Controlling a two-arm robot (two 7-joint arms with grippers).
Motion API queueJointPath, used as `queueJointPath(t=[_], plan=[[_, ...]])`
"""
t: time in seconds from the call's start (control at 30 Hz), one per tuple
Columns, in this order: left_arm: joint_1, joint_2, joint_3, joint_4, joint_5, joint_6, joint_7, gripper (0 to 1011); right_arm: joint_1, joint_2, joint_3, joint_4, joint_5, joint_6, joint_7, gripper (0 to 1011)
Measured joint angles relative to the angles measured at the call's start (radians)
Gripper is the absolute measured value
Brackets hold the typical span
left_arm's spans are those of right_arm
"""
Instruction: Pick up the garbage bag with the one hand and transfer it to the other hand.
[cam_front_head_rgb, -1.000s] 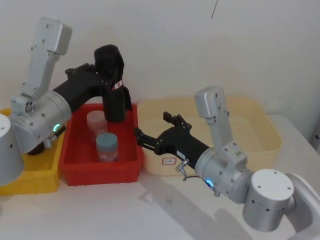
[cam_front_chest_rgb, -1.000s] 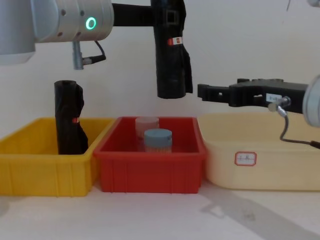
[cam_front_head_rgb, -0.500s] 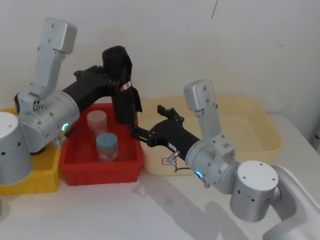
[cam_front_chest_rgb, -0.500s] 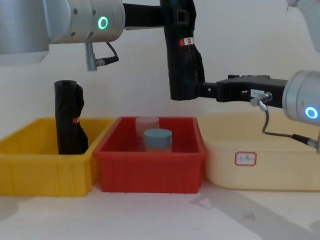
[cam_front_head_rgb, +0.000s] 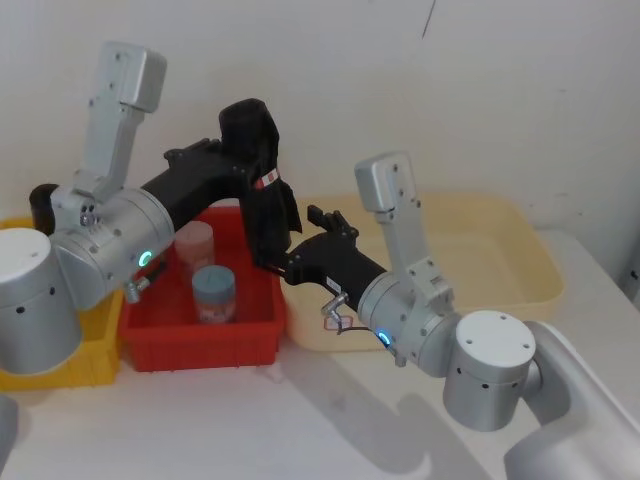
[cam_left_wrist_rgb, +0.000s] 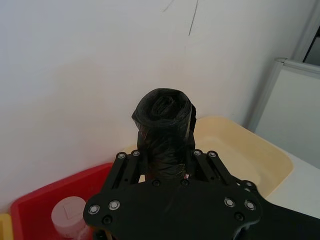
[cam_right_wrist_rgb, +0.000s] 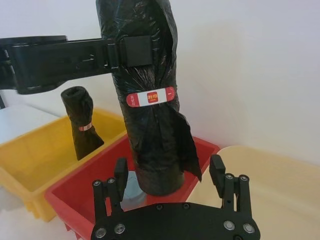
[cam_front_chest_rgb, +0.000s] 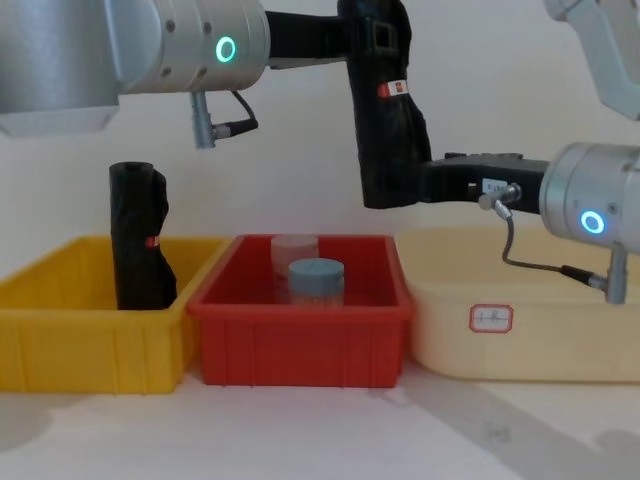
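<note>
The pick-up is done: the garbage bag (cam_front_chest_rgb: 386, 120) hangs upright in the air, clear of every container, above the meeting edge of the red bin (cam_front_chest_rgb: 300, 345) and the cream tub (cam_front_chest_rgb: 530, 340). The left gripper (cam_front_chest_rgb: 375, 38), on the green-lit arm, is clamped around the roll's upper part, just above the red-and-white label (cam_right_wrist_rgb: 150, 96).

The hand-over is under way but not finished. The right gripper (cam_right_wrist_rgb: 169, 172), on the blue-lit arm, reaches in level from the tub side with its fingers spread, one on each side of the roll's lower end. From the wrist view the jaws look apart from the plastic, though the loose flap there makes contact hard to rule out.

What is left, as I judge it: the right fingers must close on the lower end, the left gripper must let go, and the roll must hang from the blue-lit arm alone. The second black roll (cam_front_chest_rgb: 138, 240) stands in the yellow bin (cam_front_chest_rgb: 90, 350), well apart.
</note>
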Motion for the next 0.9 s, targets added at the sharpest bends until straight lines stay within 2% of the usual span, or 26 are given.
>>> queueJointPath(t=[0.83, 0.9], plan=[[0.014, 0.006, 0.023, -0.01, -0.025, 0.004, 0.0, 378, 0.042, -0.043, -0.009, 0.084, 0.013, 0.017, 0.026, 1000], [0.014, 0.007, 0.024, -0.01, -0.026, 0.003, 0.0, 378, 0.044, -0.045, -0.01, 0.088, 0.014, 0.018, 0.027, 973]])
